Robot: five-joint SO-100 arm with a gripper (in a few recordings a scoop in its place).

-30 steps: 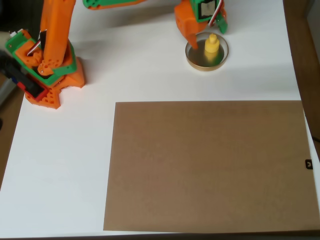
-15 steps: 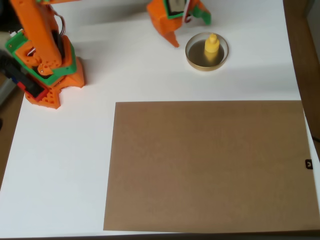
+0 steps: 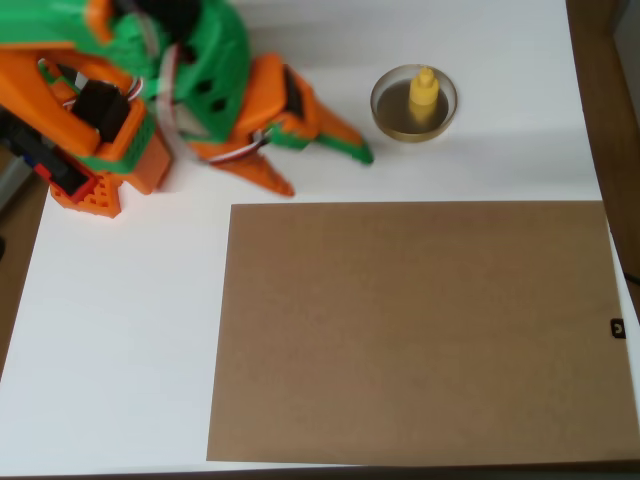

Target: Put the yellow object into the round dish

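Note:
The yellow object (image 3: 424, 96) stands upright inside the round dish (image 3: 387, 118), which sits near the back of the white table in the overhead view. My orange and green gripper (image 3: 325, 172) is well to the left of the dish and apart from it. Its two fingers are spread, one green tip pointing right and one orange tip pointing down, with nothing between them. The arm is folded back over its base (image 3: 95, 180) at the left and looks blurred.
A large brown sheet (image 3: 420, 330) covers the front right of the white table (image 3: 120, 330). The table's right edge runs beside a darker wooden strip (image 3: 605, 100).
The gripper has pulled away from the dish, moving left and toward the front, as the arm folded back over its base. The yellow object stays standing in the dish.

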